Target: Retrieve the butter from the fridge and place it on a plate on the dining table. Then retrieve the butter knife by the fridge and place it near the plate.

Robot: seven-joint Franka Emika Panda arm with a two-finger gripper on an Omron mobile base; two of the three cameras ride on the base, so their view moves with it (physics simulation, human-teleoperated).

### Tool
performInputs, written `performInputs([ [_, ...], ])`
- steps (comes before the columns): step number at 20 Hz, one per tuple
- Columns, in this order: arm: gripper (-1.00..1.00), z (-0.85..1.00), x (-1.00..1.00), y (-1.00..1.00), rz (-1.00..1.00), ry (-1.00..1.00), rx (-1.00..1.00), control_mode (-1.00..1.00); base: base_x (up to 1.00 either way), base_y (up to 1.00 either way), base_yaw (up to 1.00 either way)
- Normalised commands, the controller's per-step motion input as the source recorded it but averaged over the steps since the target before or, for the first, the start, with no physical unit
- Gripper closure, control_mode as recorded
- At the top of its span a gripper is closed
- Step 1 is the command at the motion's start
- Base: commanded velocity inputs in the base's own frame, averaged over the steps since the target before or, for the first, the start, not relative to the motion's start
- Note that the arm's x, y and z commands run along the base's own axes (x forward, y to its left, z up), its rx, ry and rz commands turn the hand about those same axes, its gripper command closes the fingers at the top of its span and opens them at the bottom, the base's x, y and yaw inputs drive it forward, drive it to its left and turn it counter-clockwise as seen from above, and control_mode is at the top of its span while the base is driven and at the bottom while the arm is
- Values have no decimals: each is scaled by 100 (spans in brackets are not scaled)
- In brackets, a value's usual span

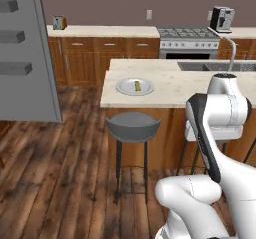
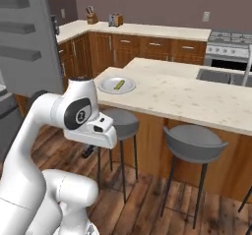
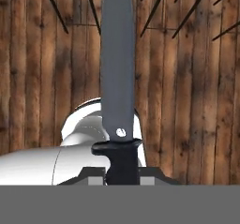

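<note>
Butter point(image 1: 137, 86) lies on plate point(image 1: 134, 86), upper centre of left base view, on the worktop point(image 1: 175, 90). Fingers point(image 3: 123, 171) clamped on butter knife point(image 3: 117, 78), blade pointing up-frame over floorboards. Judgement: carry it level and lay it flat beside the plate rim, not on it.

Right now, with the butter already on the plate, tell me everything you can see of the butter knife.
In the hand view the butter knife is clamped by its black handle in the shut gripper. Its long, flat grey blade, matte and metal-looking, runs straight away from the hand, with a small pale rivet above a black guard. The blade touches nothing; the wooden floor lies behind it.
</note>
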Motion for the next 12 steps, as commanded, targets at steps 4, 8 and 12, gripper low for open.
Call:
performInputs([
  [4,100,0,0,0,0,0,0,100,70,47,-41],
  [8,100,0,0,0,0,0,0,100,84,10,-18],
  [12,100,0,0,0,0,0,0,100,80,3,-6],
])
